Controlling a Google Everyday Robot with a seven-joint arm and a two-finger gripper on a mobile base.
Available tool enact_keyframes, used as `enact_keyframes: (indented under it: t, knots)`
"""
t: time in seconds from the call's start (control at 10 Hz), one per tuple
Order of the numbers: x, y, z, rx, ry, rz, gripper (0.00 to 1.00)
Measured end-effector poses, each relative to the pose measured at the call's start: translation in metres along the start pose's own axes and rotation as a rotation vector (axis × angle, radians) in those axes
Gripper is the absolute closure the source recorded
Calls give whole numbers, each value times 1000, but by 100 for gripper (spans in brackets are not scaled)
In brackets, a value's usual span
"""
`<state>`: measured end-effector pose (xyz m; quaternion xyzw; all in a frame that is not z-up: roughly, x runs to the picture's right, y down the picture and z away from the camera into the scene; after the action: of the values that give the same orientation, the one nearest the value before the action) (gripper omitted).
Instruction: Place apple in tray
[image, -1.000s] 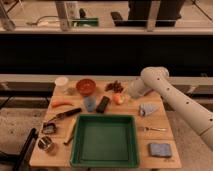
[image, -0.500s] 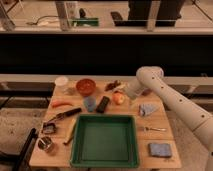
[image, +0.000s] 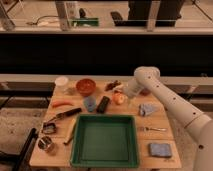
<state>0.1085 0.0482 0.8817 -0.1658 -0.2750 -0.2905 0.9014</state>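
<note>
The apple, small, round and orange-yellow, lies on the wooden table just beyond the far rim of the big green tray. The tray sits empty at the table's front middle. My gripper comes in from the right on the white arm and hangs right over the apple's upper right side, at or very near it. I cannot tell whether it touches the apple.
An orange-red bowl, a white cup and a carrot lie at the back left. A blue cup and a black item lie left of the apple. A blue cloth, a fork and a blue sponge lie on the right.
The arm has swung left and down, bringing my gripper from right of the apple to right over it. The apple has not visibly moved.
</note>
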Motion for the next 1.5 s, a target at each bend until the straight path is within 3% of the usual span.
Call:
enact_keyframes:
  t: [0.4,1.1,1.5]
  knots:
    - [11,-2,26,9,-14,4,20]
    - [21,-3,44,26,-19,4,22]
    - [18,-18,51,56,-31,-9,60]
